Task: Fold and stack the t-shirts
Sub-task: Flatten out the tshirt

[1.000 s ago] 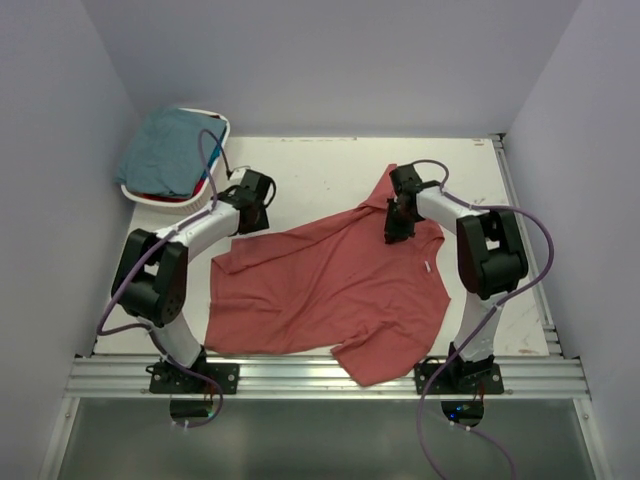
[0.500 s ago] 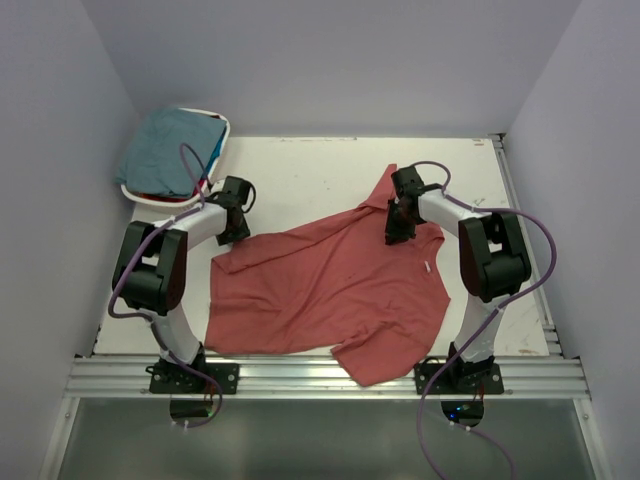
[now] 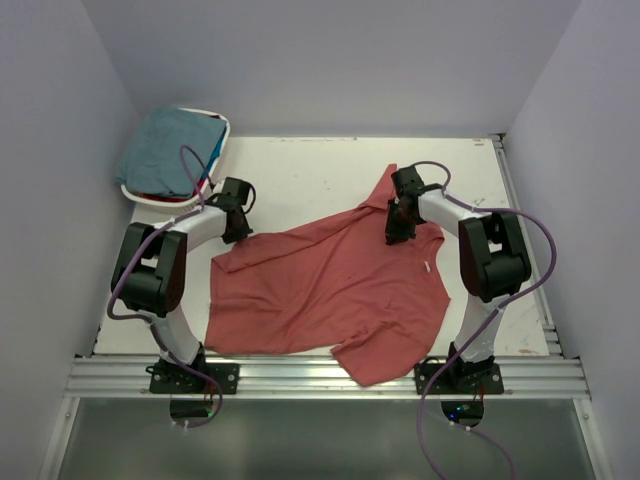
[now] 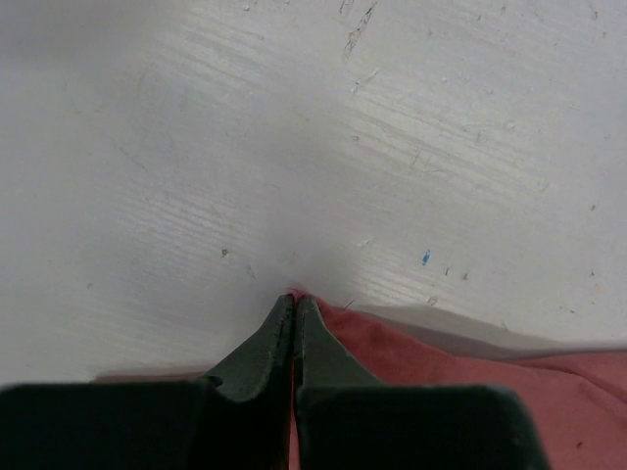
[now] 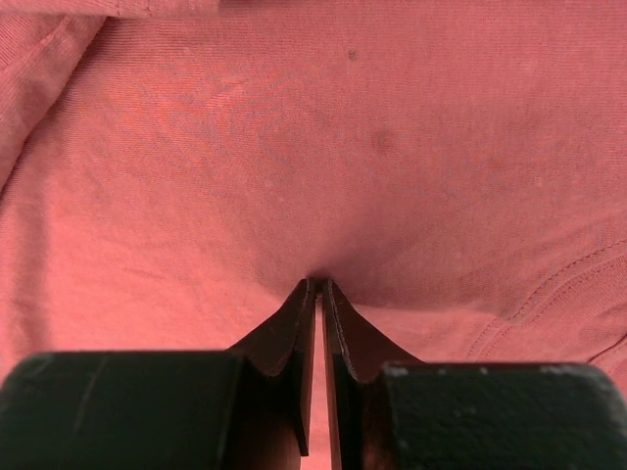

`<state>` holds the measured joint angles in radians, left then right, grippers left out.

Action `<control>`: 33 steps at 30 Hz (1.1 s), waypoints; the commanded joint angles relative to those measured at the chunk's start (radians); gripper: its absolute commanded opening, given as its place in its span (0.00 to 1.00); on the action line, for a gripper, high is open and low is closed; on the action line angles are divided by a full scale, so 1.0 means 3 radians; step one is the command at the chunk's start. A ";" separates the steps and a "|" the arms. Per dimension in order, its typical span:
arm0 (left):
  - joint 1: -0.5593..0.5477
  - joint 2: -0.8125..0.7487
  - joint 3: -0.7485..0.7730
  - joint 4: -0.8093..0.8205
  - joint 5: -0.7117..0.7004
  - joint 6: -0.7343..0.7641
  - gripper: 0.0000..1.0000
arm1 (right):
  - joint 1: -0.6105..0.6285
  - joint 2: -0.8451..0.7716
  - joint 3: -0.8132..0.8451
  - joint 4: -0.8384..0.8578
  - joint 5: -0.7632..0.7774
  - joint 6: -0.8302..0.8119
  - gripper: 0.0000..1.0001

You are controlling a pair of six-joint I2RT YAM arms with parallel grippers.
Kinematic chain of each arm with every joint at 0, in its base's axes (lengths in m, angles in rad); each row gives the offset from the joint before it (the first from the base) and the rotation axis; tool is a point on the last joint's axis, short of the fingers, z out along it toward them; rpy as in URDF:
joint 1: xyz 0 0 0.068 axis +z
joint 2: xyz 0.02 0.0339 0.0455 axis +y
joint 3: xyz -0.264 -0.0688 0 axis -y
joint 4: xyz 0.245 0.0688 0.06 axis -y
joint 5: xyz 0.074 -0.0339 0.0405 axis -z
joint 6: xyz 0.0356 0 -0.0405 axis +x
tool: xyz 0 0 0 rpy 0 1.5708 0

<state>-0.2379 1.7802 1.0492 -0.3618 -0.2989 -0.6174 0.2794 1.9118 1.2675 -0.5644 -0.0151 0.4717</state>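
The left gripper [image 3: 236, 226] has come down and toward the left since a second ago. Back then its fingers were wide apart, above the bare table. Now they are pressing tight together on the far left corner of the red t-shirt [image 3: 330, 290]. In the left wrist view, the left gripper [image 4: 294, 298] is biting just the tip of the red t-shirt [image 4: 441, 362], with a thin red line showing between the fingers.

The right gripper [image 3: 397, 232] is staying where it was. It is almost all the way closed, resting on the red t-shirt near the neck. In the right wrist view, the cloth [image 5: 294, 147] is lying flat at the right gripper [image 5: 320, 284].

The red t-shirt is lying spread out in the middle of the table [image 3: 320, 170], a bit crooked, and it has not moved. One sleeve is hanging over the near edge onto the metal rail [image 3: 520, 375].

The teal t-shirt [image 3: 168, 150] is sitting on top of the white basket [image 3: 140, 195] in the far left corner.

Behind the red t-shirt, bare table is showing all the way to the back wall. A thin bare strip is running along the right side too.
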 commanded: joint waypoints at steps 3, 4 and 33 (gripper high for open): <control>0.0011 -0.0135 -0.0026 -0.0062 -0.0353 -0.0105 0.00 | 0.0004 0.0034 -0.0017 -0.0046 0.0040 -0.0018 0.10; 0.0016 -0.0176 0.0000 -0.0108 -0.0526 -0.0110 0.00 | 0.0004 0.0034 -0.0017 -0.0041 0.0045 -0.0018 0.10; 0.0532 0.0954 0.1718 -0.0267 -0.1269 -0.0166 0.00 | 0.0004 -0.0313 0.0050 0.0199 0.0030 0.0008 0.11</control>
<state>-0.1036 2.0682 1.5208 -0.4995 -0.6113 -0.6518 0.2794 1.8694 1.2678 -0.5430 -0.0139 0.4740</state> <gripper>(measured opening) 0.009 0.109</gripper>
